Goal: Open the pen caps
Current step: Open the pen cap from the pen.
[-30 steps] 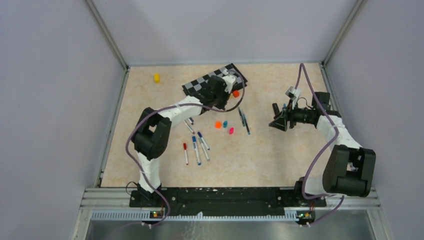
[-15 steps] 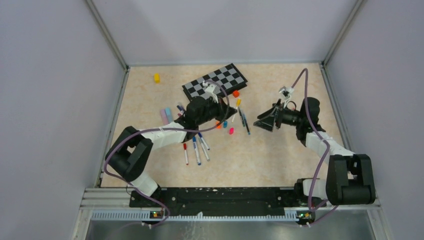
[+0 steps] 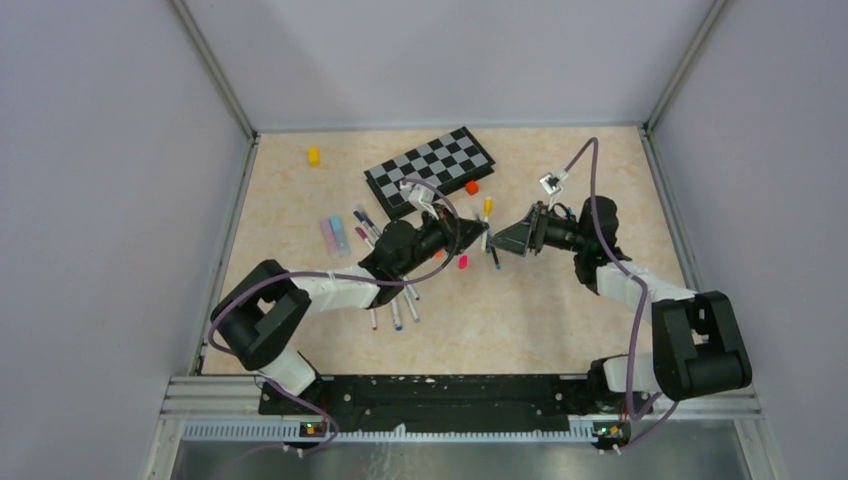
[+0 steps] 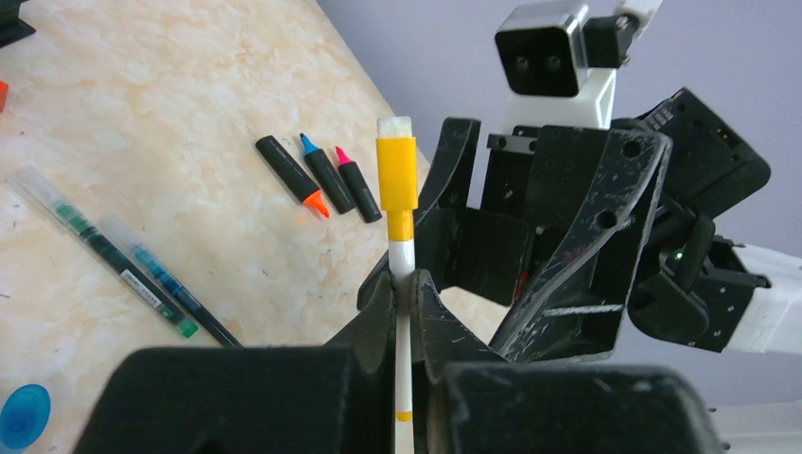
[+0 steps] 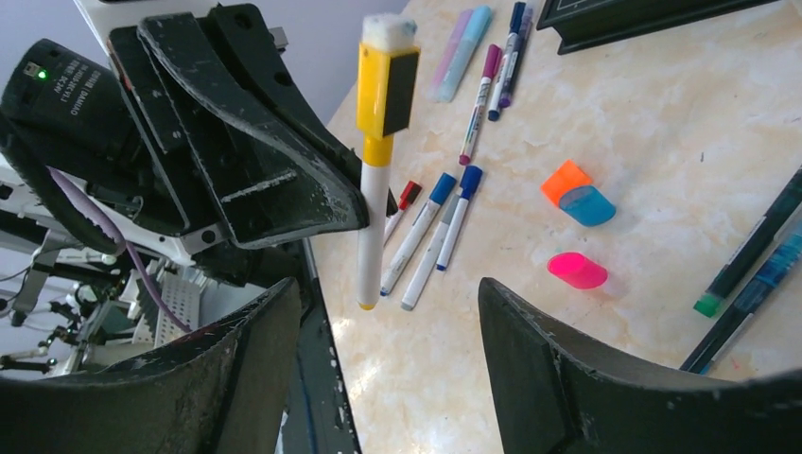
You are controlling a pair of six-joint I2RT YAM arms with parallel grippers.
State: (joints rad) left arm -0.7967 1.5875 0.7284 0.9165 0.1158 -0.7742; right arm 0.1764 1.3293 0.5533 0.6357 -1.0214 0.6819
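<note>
I hold the left end effector [image 4: 405, 295] clamped on the white barrel of the pen [image 4: 403, 260], leaving its yellow cap [image 4: 396, 175] exposed for pulling. The right end effector [image 5: 386, 293] faces the cap, fingers [image 5: 236, 378] apart, not yet gripping. Beyond, a loose pink cap [image 5: 577, 270] lies on the table [image 5: 662, 123]; the chessboard [image 3: 430, 165] sits farthest.

The left gripper [image 4: 407, 295] pinches a white marker [image 4: 403, 253] by its barrel and holds it upright, with the yellow cap [image 4: 397, 175] on top. Just behind the cap stands the right gripper [image 4: 492, 246], its fingers apart. On the table [image 4: 142, 85] lie three black highlighters [image 4: 322, 177], two greenish pens [image 4: 113, 255] and a blue cap [image 4: 21, 416].
</note>
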